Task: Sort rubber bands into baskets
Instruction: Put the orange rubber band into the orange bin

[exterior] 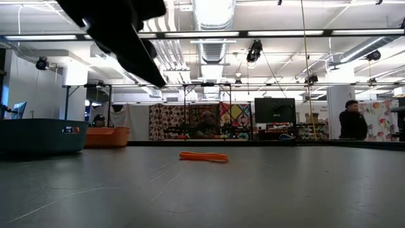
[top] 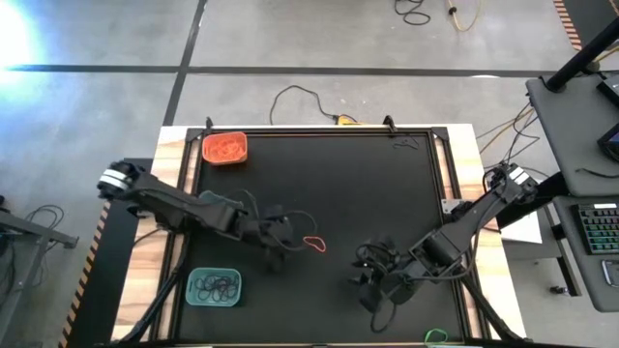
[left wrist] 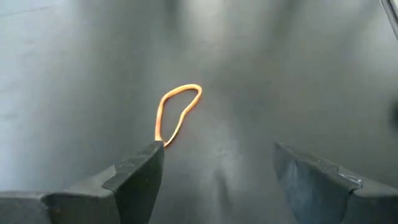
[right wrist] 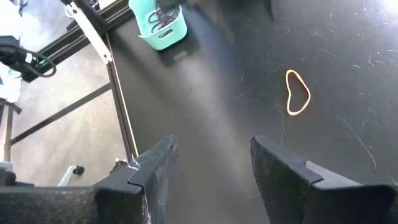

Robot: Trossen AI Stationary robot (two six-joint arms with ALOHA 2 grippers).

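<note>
One orange rubber band (top: 315,244) lies flat on the black table near its middle; it also shows in the low view (exterior: 202,156). My left gripper (top: 286,244) hovers just left of it, open and empty, with the band (left wrist: 177,112) ahead of its fingers. My right gripper (top: 370,293) hangs open and empty over the near right part of the table, the band (right wrist: 297,93) well off from it. An orange basket (top: 224,148) with orange bands stands at the far left. A teal basket (top: 214,287) with black bands stands at the near left.
A green rubber band shows at the table's near edge on the right. A small dark loop (top: 406,145) lies near the far right corner. Cables lie on the floor beyond the far edge. People stand in the room behind the table (exterior: 353,121).
</note>
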